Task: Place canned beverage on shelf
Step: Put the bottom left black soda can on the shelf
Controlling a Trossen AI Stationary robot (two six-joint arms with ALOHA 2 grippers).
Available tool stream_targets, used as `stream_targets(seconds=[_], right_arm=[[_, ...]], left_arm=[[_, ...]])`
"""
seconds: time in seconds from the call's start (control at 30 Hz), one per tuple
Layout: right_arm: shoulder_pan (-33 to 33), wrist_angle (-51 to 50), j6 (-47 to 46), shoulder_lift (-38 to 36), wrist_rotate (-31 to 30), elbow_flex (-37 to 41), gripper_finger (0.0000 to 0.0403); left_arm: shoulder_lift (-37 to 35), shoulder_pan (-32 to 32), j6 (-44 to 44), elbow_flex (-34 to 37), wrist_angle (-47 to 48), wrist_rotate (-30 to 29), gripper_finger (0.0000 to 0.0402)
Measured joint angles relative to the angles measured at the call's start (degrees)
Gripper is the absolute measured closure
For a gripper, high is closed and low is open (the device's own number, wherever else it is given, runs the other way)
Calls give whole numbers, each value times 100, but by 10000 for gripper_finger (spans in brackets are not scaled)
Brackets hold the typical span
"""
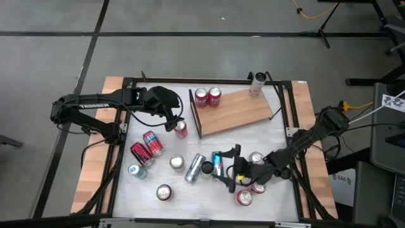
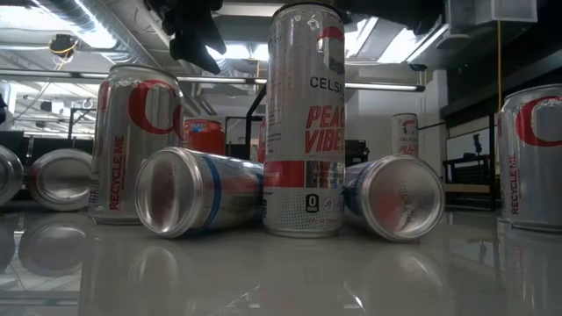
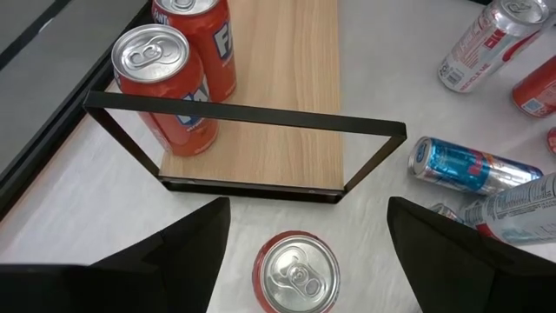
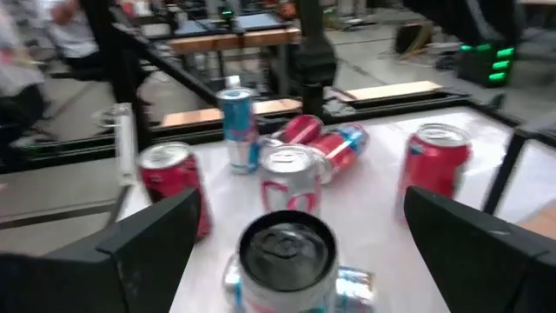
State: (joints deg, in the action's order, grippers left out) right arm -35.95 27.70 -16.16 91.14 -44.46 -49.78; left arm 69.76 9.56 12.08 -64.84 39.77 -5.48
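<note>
Left gripper (image 1: 175, 124), fingers spread wide, straddles an upright red soda can (image 3: 295, 276) just outside the dark rail of the light-brown wood-grain shelf (image 1: 233, 111). Right gripper (image 1: 229, 166), also wide, flanks a dark-topped silver can (image 4: 287, 261).

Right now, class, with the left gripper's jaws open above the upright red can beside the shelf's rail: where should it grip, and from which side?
Grip the red can around its round side wall, coming straight down, left gripper jaws straddling it; the shelf rail stands close by.
</note>
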Motion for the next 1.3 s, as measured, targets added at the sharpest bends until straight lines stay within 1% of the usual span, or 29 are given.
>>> stream_targets(seconds=[0.07,0.27,0.43,0.63,0.77,1.07,1.3], right_arm=[[-24,-8,0,174,-236,-100,11],[-6,-34,-1,653,-290,-426,11],[-10,-91,1,992,-805,-697,11],[-10,-56,-6,1049,-809,-824,11],[-10,-96,-18,1049,-933,-850,11],[-52,-254,-483,1059,-848,-853,11],[-125,-104,-520,1363,-1000,-853,11]], left_arm=[[0,-1,2,2,1,1,99],[0,-2,2,2,-2,0,99],[0,-2,2,2,-2,0,99],[0,-1,2,2,-2,0,99],[0,-1,2,2,0,0,99],[0,0,1,2,1,0,99],[0,-1,1,2,2,0,99]])
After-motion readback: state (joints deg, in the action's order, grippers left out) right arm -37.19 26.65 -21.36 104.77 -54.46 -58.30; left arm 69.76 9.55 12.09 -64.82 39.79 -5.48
